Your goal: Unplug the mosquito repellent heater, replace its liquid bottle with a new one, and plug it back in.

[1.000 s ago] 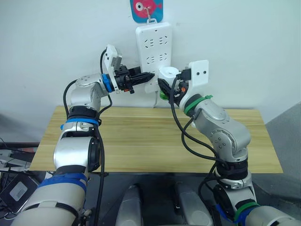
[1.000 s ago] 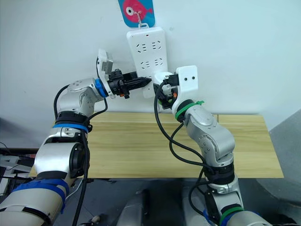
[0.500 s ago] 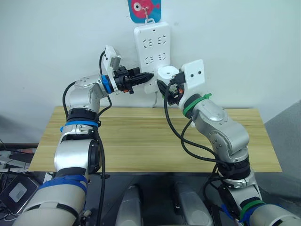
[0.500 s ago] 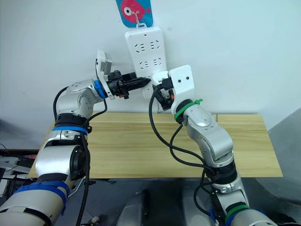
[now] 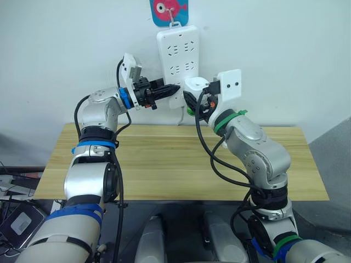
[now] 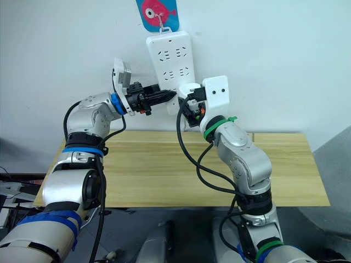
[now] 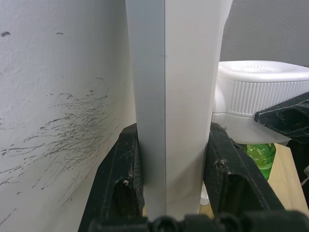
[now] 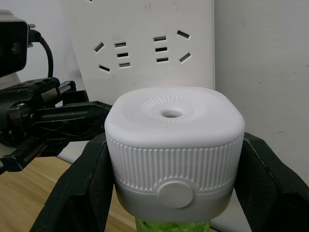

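Wooden table (image 5: 164,164) against white wall (image 5: 285,49)

Operator, your tabletop (image 5: 164,164) is a light wooden surface with lengthwise plank seams, set with its far edge against the white wall (image 5: 66,49). A small white object, mostly hidden behind the right arm, rests directly on the wood. The white power strip (image 5: 176,55) is carried by the wall, not the tabletop: it hangs from a hook on a blue card with a pink fish (image 5: 169,12), its lower end above the far edge.
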Controlling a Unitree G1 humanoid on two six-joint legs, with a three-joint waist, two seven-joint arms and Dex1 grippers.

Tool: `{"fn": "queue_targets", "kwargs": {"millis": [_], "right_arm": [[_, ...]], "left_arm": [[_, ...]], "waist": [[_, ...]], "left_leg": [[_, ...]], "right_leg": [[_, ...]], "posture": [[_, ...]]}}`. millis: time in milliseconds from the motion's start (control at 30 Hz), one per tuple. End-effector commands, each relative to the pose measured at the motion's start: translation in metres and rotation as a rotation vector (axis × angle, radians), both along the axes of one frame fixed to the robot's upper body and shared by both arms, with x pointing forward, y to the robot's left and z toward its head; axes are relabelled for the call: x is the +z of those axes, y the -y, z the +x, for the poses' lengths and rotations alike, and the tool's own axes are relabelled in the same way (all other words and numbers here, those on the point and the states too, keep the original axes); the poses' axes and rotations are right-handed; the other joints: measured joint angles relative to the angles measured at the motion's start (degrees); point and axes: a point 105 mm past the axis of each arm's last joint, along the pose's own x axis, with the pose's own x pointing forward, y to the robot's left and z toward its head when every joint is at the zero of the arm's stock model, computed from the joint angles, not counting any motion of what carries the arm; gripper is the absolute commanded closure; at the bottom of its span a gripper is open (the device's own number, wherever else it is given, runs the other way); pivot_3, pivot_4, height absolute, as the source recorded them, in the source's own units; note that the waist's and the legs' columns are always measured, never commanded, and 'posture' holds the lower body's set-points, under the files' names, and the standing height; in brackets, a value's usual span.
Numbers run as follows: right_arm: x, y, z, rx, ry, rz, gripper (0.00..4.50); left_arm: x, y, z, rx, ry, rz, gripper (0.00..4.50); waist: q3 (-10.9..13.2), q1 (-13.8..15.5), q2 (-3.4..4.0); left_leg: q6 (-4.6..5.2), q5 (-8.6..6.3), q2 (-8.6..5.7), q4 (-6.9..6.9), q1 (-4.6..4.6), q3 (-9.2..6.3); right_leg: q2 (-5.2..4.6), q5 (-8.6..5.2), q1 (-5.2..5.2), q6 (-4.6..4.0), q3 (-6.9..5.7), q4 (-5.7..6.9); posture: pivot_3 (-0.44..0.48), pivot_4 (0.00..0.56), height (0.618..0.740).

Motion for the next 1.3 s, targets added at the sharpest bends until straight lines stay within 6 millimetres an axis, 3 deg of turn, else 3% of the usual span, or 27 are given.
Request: {"fn": "queue_targets", "kwargs": {"millis": [33,133,467,667,767,900,1100,1300], "right_arm": [[0.005,-0.006,0.000,0.016,0.025,-0.013,0.77],[0.007,-0.004,-0.004,0.027,0.037,-0.012,0.02],[0.004,0.023,-0.040,0.069,0.033,-0.097,0.02],[-0.019,0.051,-0.065,0.122,-0.023,-0.159,0.02],[-0.016,0.050,-0.067,0.145,-0.018,-0.126,0.58],[-0.011,0.045,-0.063,0.157,-0.005,-0.093,2.10],[-0.009,0.035,-0.059,0.175,0.001,-0.062,4.44],[-0.009,0.023,-0.055,0.212,0.011,-0.048,4.48]], "left_arm": [[0.021,0.036,-0.015,-0.172,0.075,-0.038,3.20],[0.020,0.036,-0.014,-0.165,0.078,-0.038,3.20],[0.018,0.030,-0.011,-0.137,0.086,-0.028,3.20],[0.019,0.027,-0.005,-0.105,0.094,-0.026,3.20],[0.015,0.023,0.000,-0.062,0.101,-0.012,3.20],[0.014,0.016,0.003,-0.026,0.101,-0.019,1.85],[0.018,-0.009,0.007,0.057,0.112,0.003,0.00],[0.017,-0.049,0.003,0.144,0.114,0.044,0.00]], "waist": [[-0.06,0.16,0.02],[-0.11,0.75,-0.03],[-0.12,0.90,-0.05],[-0.16,0.99,-0.08],[-0.17,0.81,-0.09],[-0.20,0.66,-0.10],[-0.21,0.33,-0.10],[-0.21,0.35,-0.09]], "left_leg": [[0.00,0.00,0.00,0.00,0.00,0.00],[0.00,0.00,0.00,-0.03,-0.13,-0.13],[-0.10,0.04,-0.09,-0.40,-0.37,-0.17],[-0.01,-0.01,-0.12,-0.36,-0.37,-0.19],[0.03,-0.02,-0.14,-0.28,-0.34,-0.14],[0.03,-0.02,-0.13,-0.16,-0.33,-0.17],[0.02,-0.01,-0.12,-0.19,-0.33,-0.16],[0.02,-0.01,-0.07,-0.19,-0.29,-0.17]], "right_leg": [[0.00,0.00,0.00,0.00,0.00,0.00],[-0.02,0.00,-0.01,0.00,-0.12,-0.13],[-0.40,-0.05,-0.08,0.09,-0.18,-0.50],[-0.38,-0.07,-0.04,0.10,-0.20,-0.53],[-0.32,-0.07,-0.05,0.10,-0.19,-0.46],[-0.13,-0.07,-0.04,0.10,-0.18,-0.37],[-0.10,-0.07,-0.07,0.10,-0.17,-0.36],[-0.10,-0.07,-0.06,0.10,-0.17,-0.34]], "posture": [[-0.094,0.209,0.740],[-0.092,0.208,0.740],[-0.099,0.203,0.740],[-0.114,0.198,0.740],[-0.119,0.196,0.740],[-0.119,0.196,0.740],[-0.103,0.204,0.740],[-0.077,0.211,0.740]]}}
